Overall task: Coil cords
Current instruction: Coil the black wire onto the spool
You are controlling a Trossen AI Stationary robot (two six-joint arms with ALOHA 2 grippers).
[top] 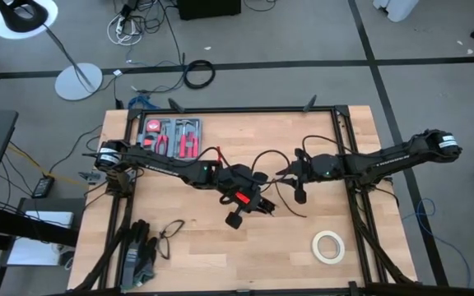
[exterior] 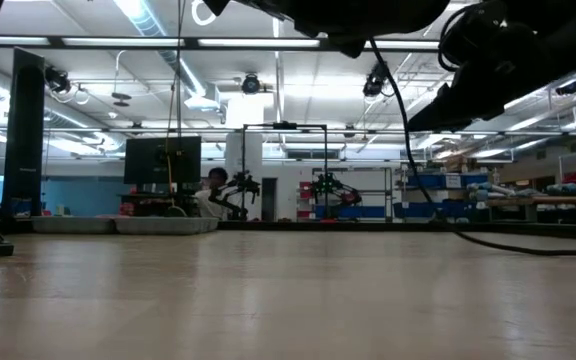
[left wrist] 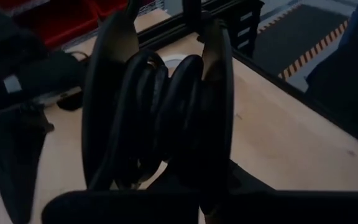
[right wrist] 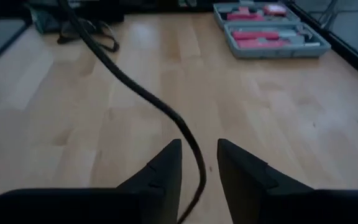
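The thin black cord point(top: 263, 156) runs in loops over the middle of the table. My left gripper point(top: 245, 200) is at the table's middle, shut on several coiled turns of the cord point(left wrist: 160, 106). A small chunky black piece point(top: 235, 219) shows just below it. My right gripper point(top: 290, 173) is just to its right, open. The cord point(right wrist: 135, 90) runs between the right gripper's two fingers point(right wrist: 199, 149); I cannot tell whether they touch it. In the low view the cord point(exterior: 418, 150) hangs down from the arms and its lower part lies on the table. My left gripper holds a bundle of several cord turns point(left wrist: 166, 81) between its two fingers point(left wrist: 104, 93). The turns lie side by side and fill the gap between the fingers. The bundle is held above the table top.
A grey tool tray with red-handled tools point(top: 169, 136) stands at the far left. A cream-white tape roll point(top: 328, 246) lies near the front right. Dark gloves and a small wire loop point(top: 142, 247) lie at the front left. Black frame rails point(top: 341, 136) run along the table's sides.
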